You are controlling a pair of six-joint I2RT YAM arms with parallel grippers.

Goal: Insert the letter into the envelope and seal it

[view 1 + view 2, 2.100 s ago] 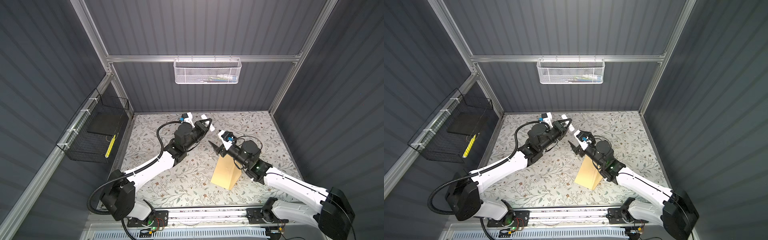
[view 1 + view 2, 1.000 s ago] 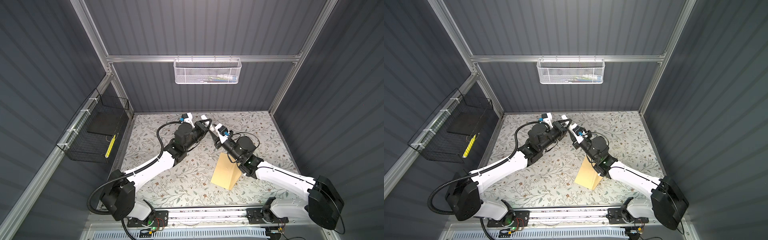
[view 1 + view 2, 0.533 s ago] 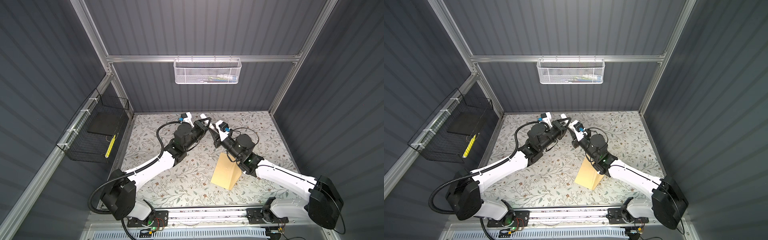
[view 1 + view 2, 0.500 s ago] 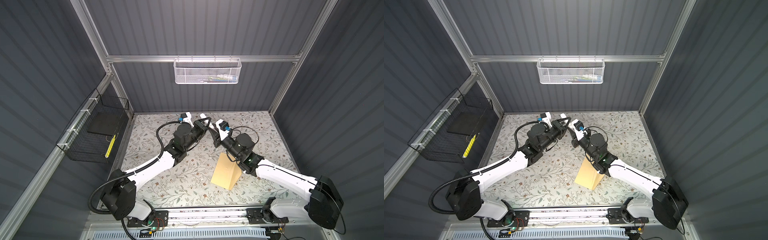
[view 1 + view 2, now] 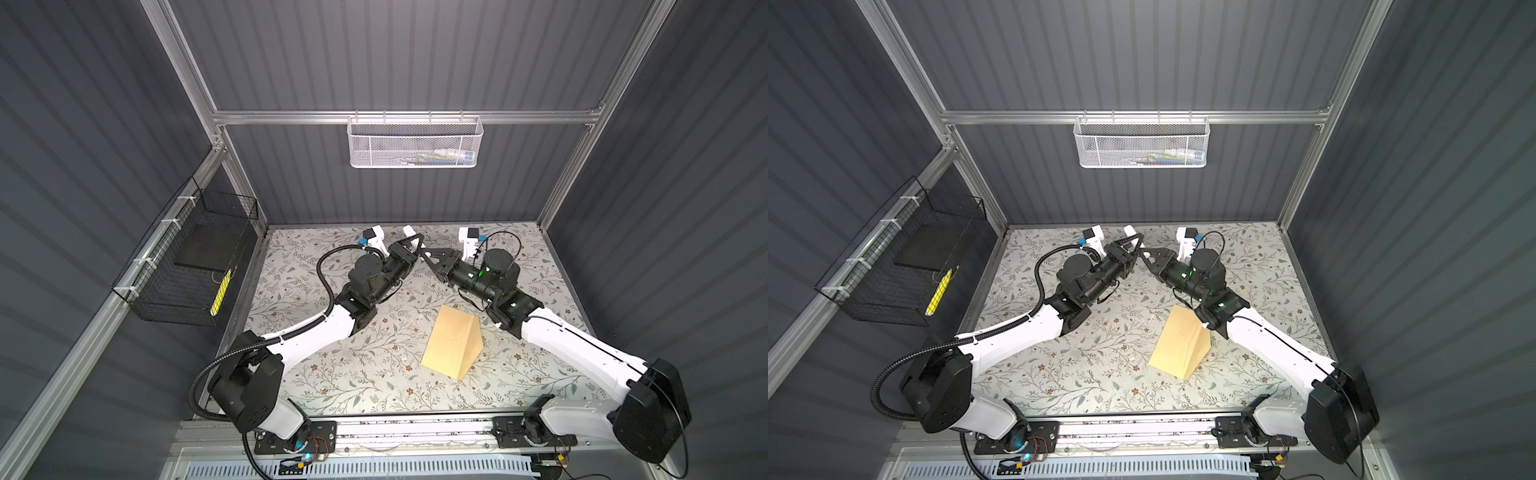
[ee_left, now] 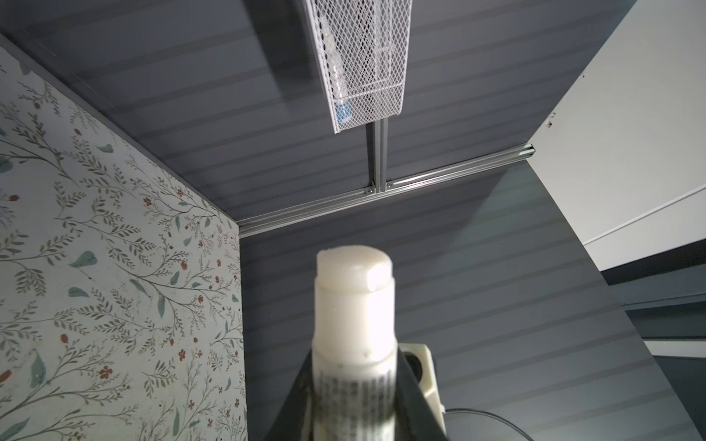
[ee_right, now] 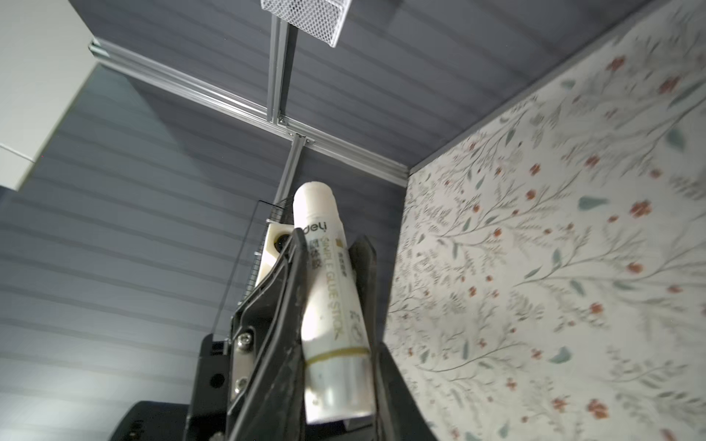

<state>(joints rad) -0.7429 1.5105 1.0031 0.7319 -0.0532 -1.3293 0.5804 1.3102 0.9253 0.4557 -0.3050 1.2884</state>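
My two grippers meet above the back centre of the table. The left gripper [image 5: 417,242] [image 5: 1137,241] [image 6: 353,404] is shut on the printed body of a white glue stick [image 5: 409,230] [image 5: 1128,230] [image 6: 353,305] [image 7: 324,275]. The right gripper [image 5: 428,254] [image 5: 1147,254] [image 7: 338,385] is shut on the same stick's silver end. The tan envelope [image 5: 451,343] [image 5: 1177,347] lies near the front right in both top views, its flap side raised. Neither gripper touches it. The letter is out of view.
A white mesh basket [image 5: 415,143] [image 5: 1140,143] hangs on the back wall above the grippers. A black wire basket [image 5: 195,266] [image 5: 905,270] is fixed to the left wall. The floral tabletop [image 5: 332,374] is walled on three sides.
The right gripper has swung from above the envelope toward the back left, met the left gripper and closed on the glue stick's end. The left arm has barely moved.
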